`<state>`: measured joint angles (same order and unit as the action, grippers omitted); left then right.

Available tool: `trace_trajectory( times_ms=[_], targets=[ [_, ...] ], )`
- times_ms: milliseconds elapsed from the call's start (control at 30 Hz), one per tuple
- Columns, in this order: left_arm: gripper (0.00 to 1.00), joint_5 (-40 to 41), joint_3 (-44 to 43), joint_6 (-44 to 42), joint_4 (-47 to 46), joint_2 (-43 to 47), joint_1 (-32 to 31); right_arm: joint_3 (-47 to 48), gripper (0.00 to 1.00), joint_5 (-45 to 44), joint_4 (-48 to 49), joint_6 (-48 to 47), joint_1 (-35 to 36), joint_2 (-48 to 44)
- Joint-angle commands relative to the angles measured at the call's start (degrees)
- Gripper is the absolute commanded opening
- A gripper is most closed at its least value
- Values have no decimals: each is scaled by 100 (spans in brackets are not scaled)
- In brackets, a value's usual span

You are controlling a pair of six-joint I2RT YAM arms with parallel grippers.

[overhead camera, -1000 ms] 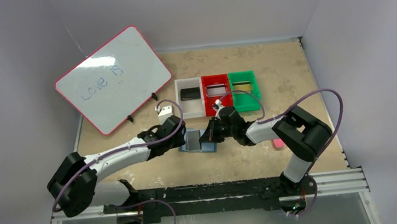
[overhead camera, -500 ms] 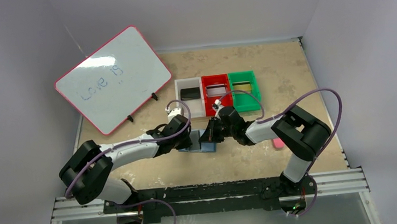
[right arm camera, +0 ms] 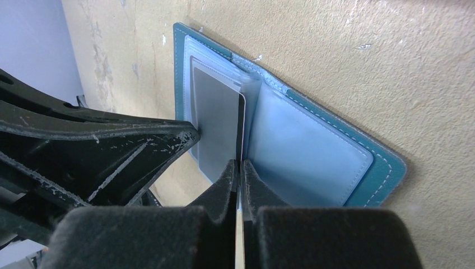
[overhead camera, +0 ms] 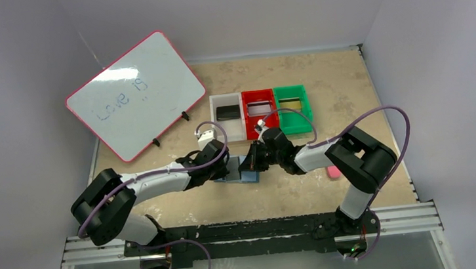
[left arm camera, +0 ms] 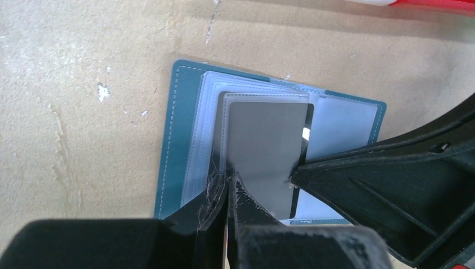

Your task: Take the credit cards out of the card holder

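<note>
The card holder (left arm camera: 168, 140) lies open mid-table (overhead camera: 322, 80), nearer the near edge, with a silvery-grey card (left arm camera: 263, 151) sticking out of its clear pockets. The left gripper (left arm camera: 227, 188) has its jaws closed, seemingly holding the left side of that card's pocket. The right gripper (right arm camera: 240, 171) is pressed shut at the fold, probably nipping the card's free edge. This looks like the pull-out step. Next comes a straight draw to the right, without dragging the holder along. The right fingers crowd the card's other side. The white bin (overhead camera: 228, 130), red bin (overhead camera: 247, 117) and green bin (overhead camera: 294, 121) wait towards the far edge, clear of the path.
</note>
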<state>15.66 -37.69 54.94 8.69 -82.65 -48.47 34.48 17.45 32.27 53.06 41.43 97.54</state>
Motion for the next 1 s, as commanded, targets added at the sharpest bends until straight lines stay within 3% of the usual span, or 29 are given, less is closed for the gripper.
trace_trajectory(
  times_ms=[0, 267, 667, 967],
  targets=[
    [1, 510, 150, 13, 571, -93, -24, -6, 0, -119, -194, -86, -30, -69],
    [0, 392, 84, 26, 392, -297, -102, 46, 0, -93, -216, -88, -37, -43],
    [0, 1212, 40, 216, 925, -701, -272, -96, 0, -93, -292, -34, -117, -432],
    [0, 1325, 36, 263, 985, -848, -356, -361, 0, -84, -207, 165, -226, -466]
  ],
)
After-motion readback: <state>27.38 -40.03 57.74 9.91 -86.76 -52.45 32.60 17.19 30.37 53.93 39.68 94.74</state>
